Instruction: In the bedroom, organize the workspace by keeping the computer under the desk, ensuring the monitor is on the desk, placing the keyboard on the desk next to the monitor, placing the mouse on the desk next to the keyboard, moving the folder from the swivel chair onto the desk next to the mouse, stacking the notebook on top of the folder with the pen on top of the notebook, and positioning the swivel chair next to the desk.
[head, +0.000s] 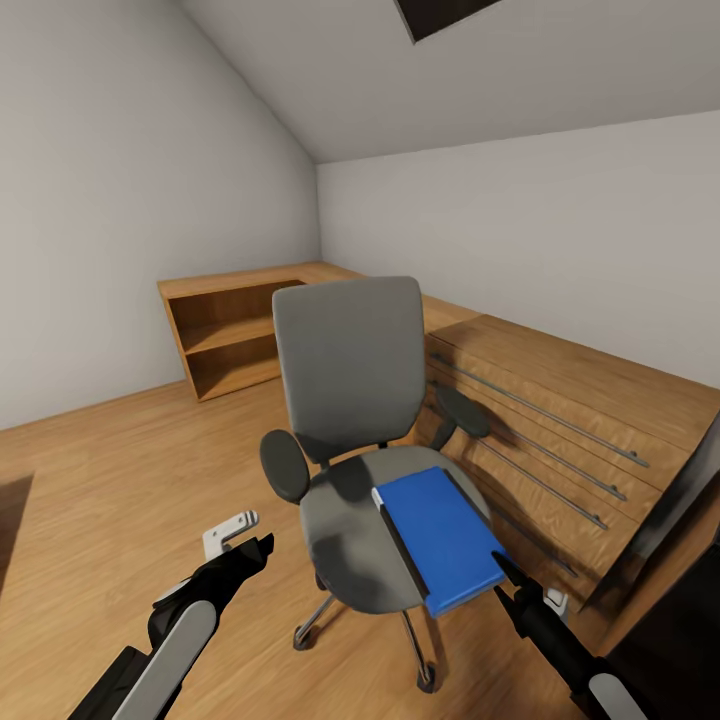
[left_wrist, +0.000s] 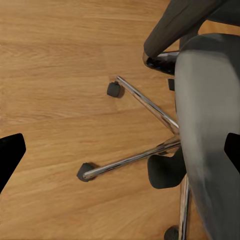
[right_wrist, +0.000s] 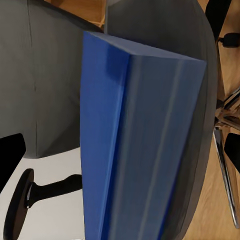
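Fingers of the right gripper (head: 503, 566) read as spread wide and holding nothing: in the right wrist view the two dark fingertips (right_wrist: 10, 157) sit at opposite sides of the picture with the blue folder (right_wrist: 135, 145) between them, though not yet touched as far as I can tell. From the head view the folder (head: 440, 537) lies flat on the seat of the swivel chair (head: 350, 470), over toward the seat's front right corner, with its near end hanging past the seat's front edge, and the right gripper is just beside that overhanging end. The left gripper (head: 240, 548) hangs off the seat's left side, above the wooden floor (left_wrist: 55, 75) near the chair's chrome legs and castors (left_wrist: 114, 89); its fingertips (left_wrist: 9, 155) also stand wide apart, empty. The step in hand looks like picking the folder up from the chair. To do it well, I would bring the right fingers in level around the overhanging end, one above and one below, so the thin slab is pinched across its thickness and not pushed along the seat. Since the chair rolls and swivels, a sideways shove could turn it away, so the closing should be gentle and square. Lifting straight up before swinging clear of the right armrest (head: 462, 410) would keep the folder from catching. A wooden dresser (head: 560, 400) stands close behind the chair on the right, so the swing needs care there.
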